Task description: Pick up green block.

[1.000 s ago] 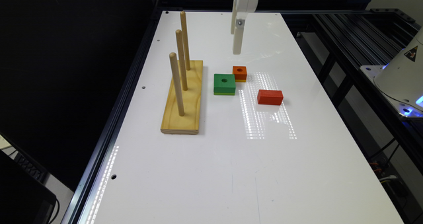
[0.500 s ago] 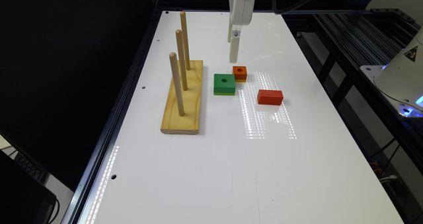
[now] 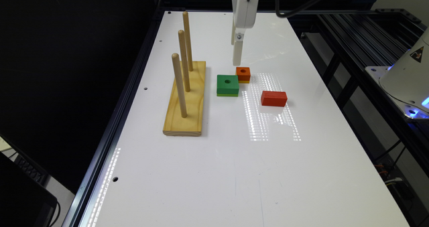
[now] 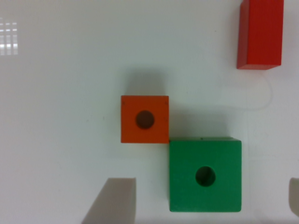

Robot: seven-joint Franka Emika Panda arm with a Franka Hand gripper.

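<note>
Upper centre of the exterior frame: white pincer (image 3: 237, 58) hanging tip-down above the white desk (image 3: 234, 173), clear of its surface and holding nothing. From the wrist camera, fingers (image 4: 114, 200) spread wide apart, one at each side of the green block (image 4: 205, 175), both above it and not touching.

Just below the pincer tip in the exterior frame, small orange block (image 3: 243, 74) with a round centre hole, flat on the desk. Down and to the left of that, at centre frame, the green block (image 3: 228, 85): square, flat, round hole in the middle, lighter yellow-green layer along its bottom edge, lying flat. Corner to corner with the orange block, seemingly touching in the wrist picture.

Right of the green block and apart from it, solid red rectangular block (image 3: 273, 98), also flat on the desk.

Left of the green block, near it, long pale wooden base (image 3: 187, 109) with three upright pegs (image 3: 179, 84) in a row.
</note>
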